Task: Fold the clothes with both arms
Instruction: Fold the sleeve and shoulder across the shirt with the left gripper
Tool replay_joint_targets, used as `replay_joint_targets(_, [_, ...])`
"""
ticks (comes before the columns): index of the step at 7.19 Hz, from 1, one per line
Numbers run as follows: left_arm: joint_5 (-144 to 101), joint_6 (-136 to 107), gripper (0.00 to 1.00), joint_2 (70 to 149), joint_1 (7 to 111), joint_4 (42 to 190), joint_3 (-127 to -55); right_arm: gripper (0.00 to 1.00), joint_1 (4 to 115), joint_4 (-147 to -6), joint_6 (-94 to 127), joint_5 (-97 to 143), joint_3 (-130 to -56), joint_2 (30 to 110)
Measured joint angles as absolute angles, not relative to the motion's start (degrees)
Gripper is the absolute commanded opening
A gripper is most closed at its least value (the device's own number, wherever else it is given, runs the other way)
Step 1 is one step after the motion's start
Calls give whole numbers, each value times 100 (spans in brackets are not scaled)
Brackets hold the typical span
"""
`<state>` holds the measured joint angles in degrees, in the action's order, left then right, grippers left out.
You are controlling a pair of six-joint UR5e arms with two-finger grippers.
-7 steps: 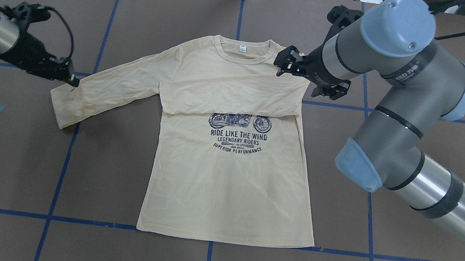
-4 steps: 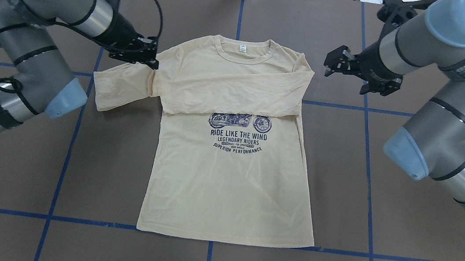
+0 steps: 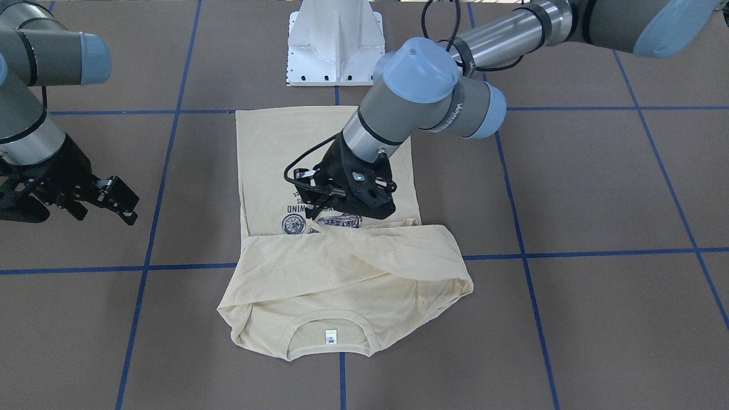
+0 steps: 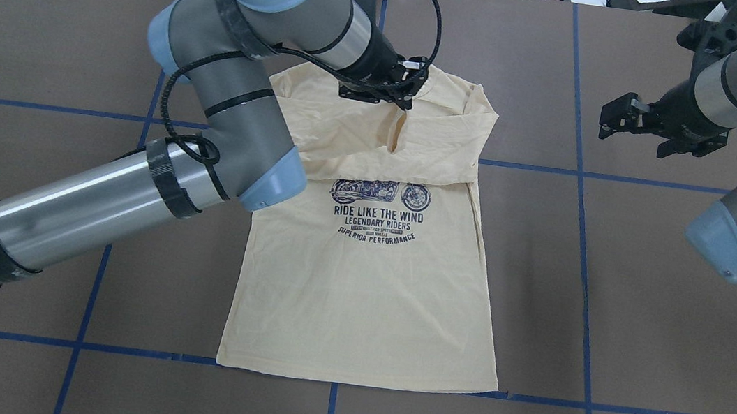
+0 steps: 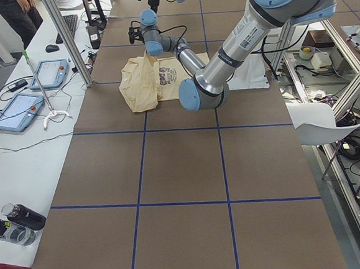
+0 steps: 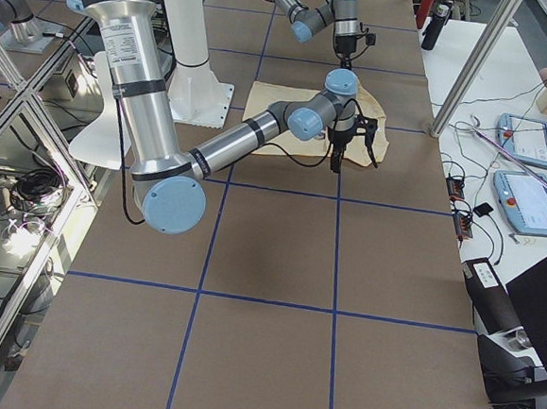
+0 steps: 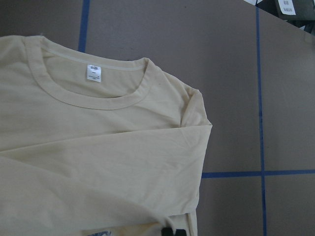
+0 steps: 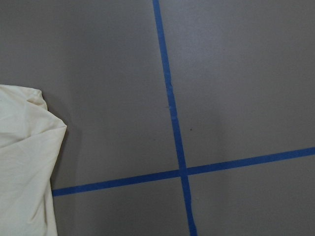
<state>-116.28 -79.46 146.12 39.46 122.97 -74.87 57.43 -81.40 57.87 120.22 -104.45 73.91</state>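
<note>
The shirt [image 4: 365,291] lies flat in the middle of the tabletop [image 4: 645,304]. Both sleeves are across its chest. The left tool [image 4: 404,102] pinches one sleeve end. The right tool [image 4: 610,120] is spread, off to the right. The body is not folded yet.

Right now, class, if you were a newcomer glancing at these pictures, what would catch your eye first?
A pale yellow shirt lies flat mid-table, both sleeves crossed over its chest above the motorcycle print. The left arm reaches across it, and the left gripper seems to pinch the top sleeve's cuff just below the collar. The right gripper hangs open beside the shirt, over the brown table.
</note>
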Motion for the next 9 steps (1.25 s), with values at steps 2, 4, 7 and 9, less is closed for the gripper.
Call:
replay_joint_targets(2, [-11227, -7991, 0, 15151, 3622, 12317, -6959, 98, 5901, -8146, 5476, 12054, -10354, 7494])
replay_joint_targets(4, [-10872, -8011, 0, 15426, 3357, 12351, -6601, 98, 6006, -8147, 5297, 12066, -10292, 7538])
replay_joint_targets(7, [-10644, -8029, 93, 15540, 3172, 12426, -6385, 99, 6060, -8146, 5263, 12067, -10246, 7555])
replay_joint_targets(9, [-10580, -8246, 96, 15538, 3124, 12527, -6333, 99, 6057, -8140, 5344, 12069, -10255, 7563])
